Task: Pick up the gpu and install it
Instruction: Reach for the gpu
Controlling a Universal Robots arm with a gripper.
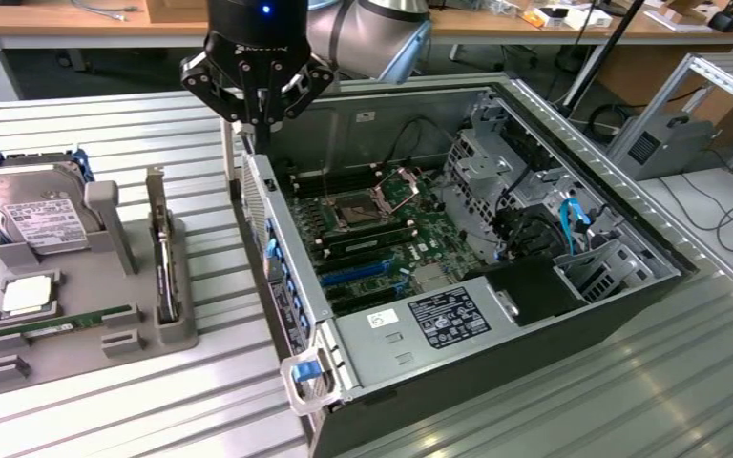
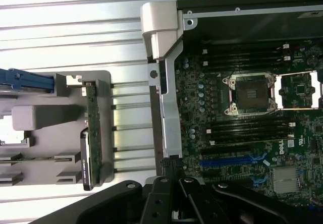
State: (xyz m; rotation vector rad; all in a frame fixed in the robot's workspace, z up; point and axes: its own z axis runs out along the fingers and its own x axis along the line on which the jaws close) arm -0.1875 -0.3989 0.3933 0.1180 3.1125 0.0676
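The claw (image 1: 262, 122) is fully closed with nothing in its grip, poised over the rear edge of the open computer case (image 1: 596, 172). The gpu (image 1: 163, 267) stands on edge in the grey holder (image 1: 35, 367) on the tabletop (image 1: 125, 420), below the claw and well apart from it, toward the exterior view's left. The hard drive (image 1: 35, 215) sits farther out that way.

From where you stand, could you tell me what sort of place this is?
Probably a robotics lab set up for PC assembly: an open computer case on a ribbed metal table, and a grey parts tray holding the hard drive and gpu.
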